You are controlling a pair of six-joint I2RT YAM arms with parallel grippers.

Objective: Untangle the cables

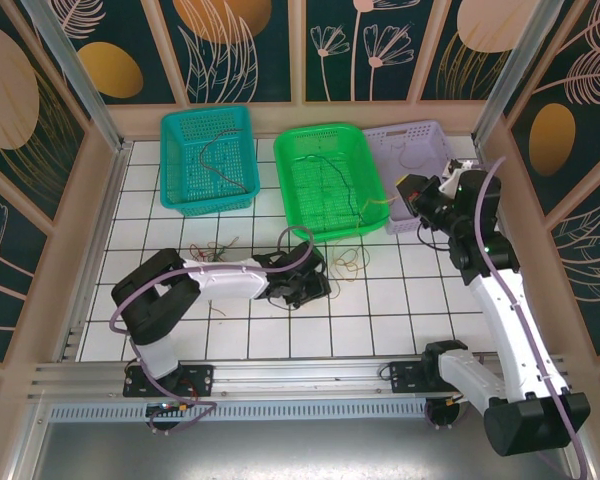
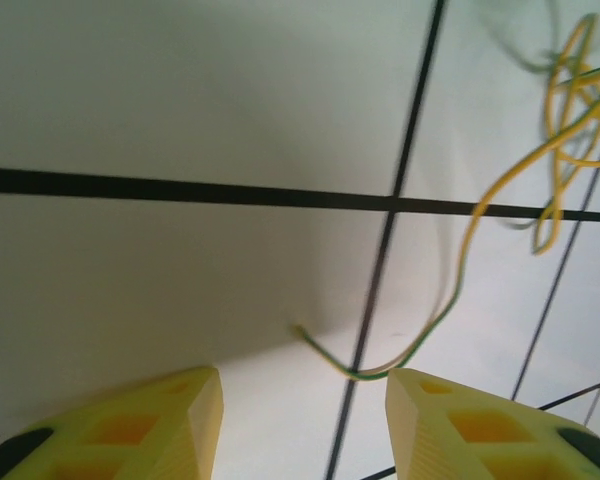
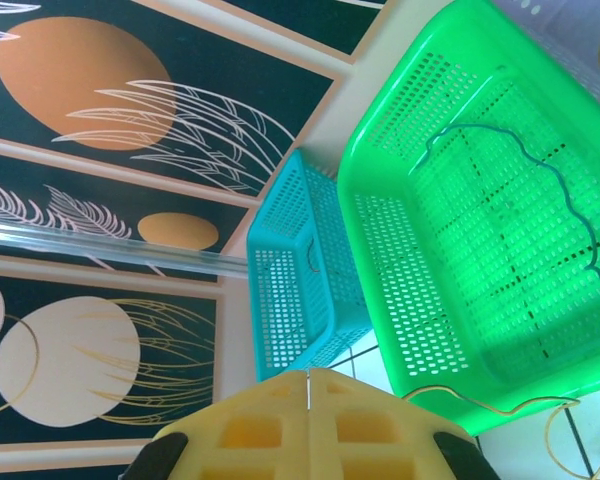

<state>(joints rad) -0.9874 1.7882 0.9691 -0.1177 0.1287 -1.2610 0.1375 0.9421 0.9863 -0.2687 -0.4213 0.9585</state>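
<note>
**Sorting partly done, with a knot of cables waiting on the tiles**

Three baskets are standing along the far side of the table (image 1: 250,330). A single dark cable (image 1: 220,150) is lying in the teal basket (image 1: 175,165). A wavy dark green cable (image 3: 540,190) is lying in the green basket (image 1: 295,160). A pale strand seems to be resting in the lavender basket (image 1: 440,140), though it is too faint to be sure of. By that reckoning, two or three wires are already lying apart from the rest.

The remaining cables (image 1: 347,262) are sitting in a loose knot on the tiles just in front of the green basket. A few red and green strands (image 1: 212,250) are trailing off to the left, beside the left arm.

The left gripper (image 1: 305,282) is hovering low over the table next to that knot. Its fingers (image 2: 180,420) are standing apart and holding nothing. The free end of a yellow-green cable (image 2: 450,290) is lying on the tile between them and leading back to the tangle.

The right gripper (image 3: 308,378) is hanging by the gap between the green and lavender baskets with its jaws pressed together. A tan wire is running near it, but whether it is pinching that wire cannot be told.

As a judgement, the job is roughly half finished, and the knot on the tiles is waiting to be pulled apart strand by strand.
</note>
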